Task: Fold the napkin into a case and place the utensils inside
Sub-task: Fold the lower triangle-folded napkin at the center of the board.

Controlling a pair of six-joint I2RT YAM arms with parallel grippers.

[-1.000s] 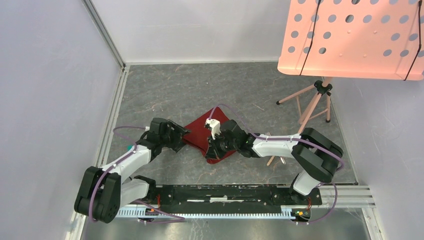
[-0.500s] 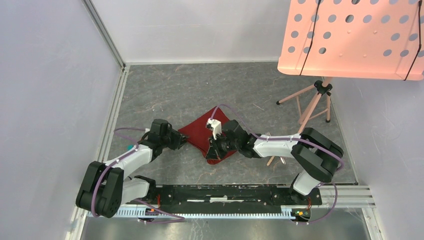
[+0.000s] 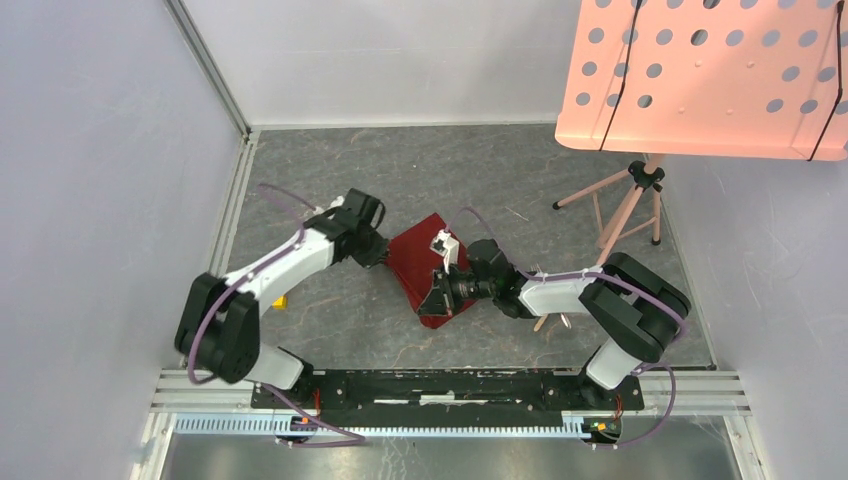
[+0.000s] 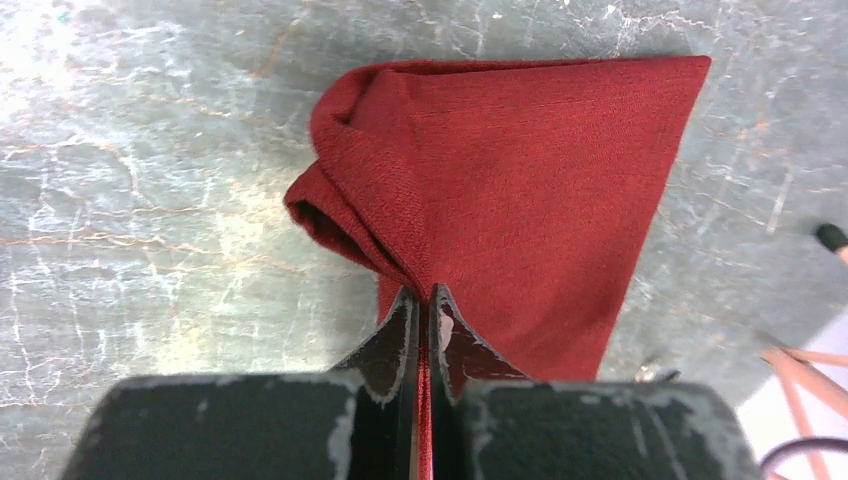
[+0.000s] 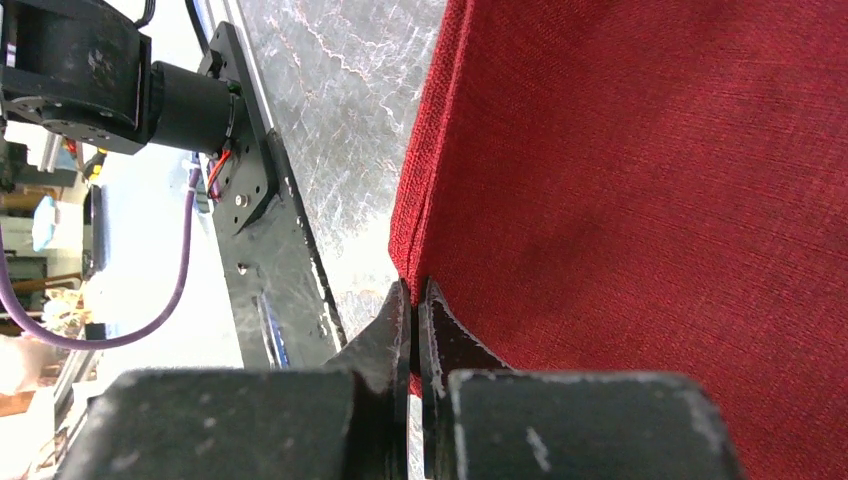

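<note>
Moved up-right to frame centre with left gripper [image 3: 385,253], clamping bunched corner of dark red soft cloth napkin [image 3: 418,262]; pinching folded lower edge with right gripper [image 3: 441,300].

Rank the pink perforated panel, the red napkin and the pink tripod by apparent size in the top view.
Largest: pink perforated panel, though it stands raised, nearer the camera.
Then napkin and tripod: their spans look alike, so they are left unranked.
</note>
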